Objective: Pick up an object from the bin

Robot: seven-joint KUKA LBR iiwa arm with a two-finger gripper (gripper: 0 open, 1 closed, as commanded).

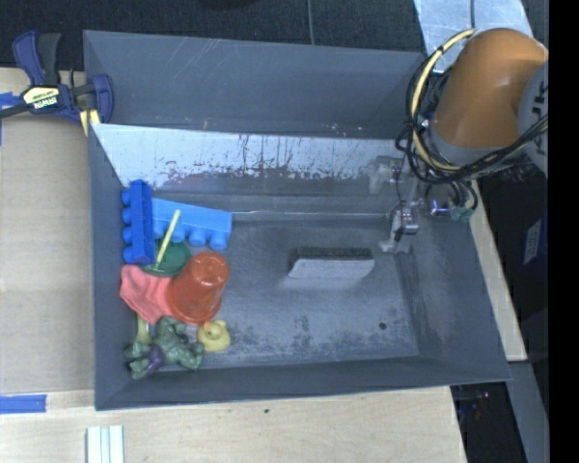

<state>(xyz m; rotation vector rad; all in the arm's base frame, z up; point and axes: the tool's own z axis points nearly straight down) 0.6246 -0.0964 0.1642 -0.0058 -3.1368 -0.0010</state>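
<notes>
Claw (401, 228) hovering near right wall of bin (270, 85), nothing seen held; whether wide or narrow cannot be told. Candidate things lying apart from it: grey flat pad (330, 263) mid-floor, nearest; heap at left wall, red cup (198, 285) overlapping pink rag (140, 292) below blue block (179, 222). Likely risks: claw skidding over low pad; or crowding heap, snagging neighbours, scraping wall.

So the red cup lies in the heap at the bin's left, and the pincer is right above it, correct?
Not quite. The red cup does lie in the heap at the bin's left, but the camera view shows the pincer near the right wall, far from it.
</notes>
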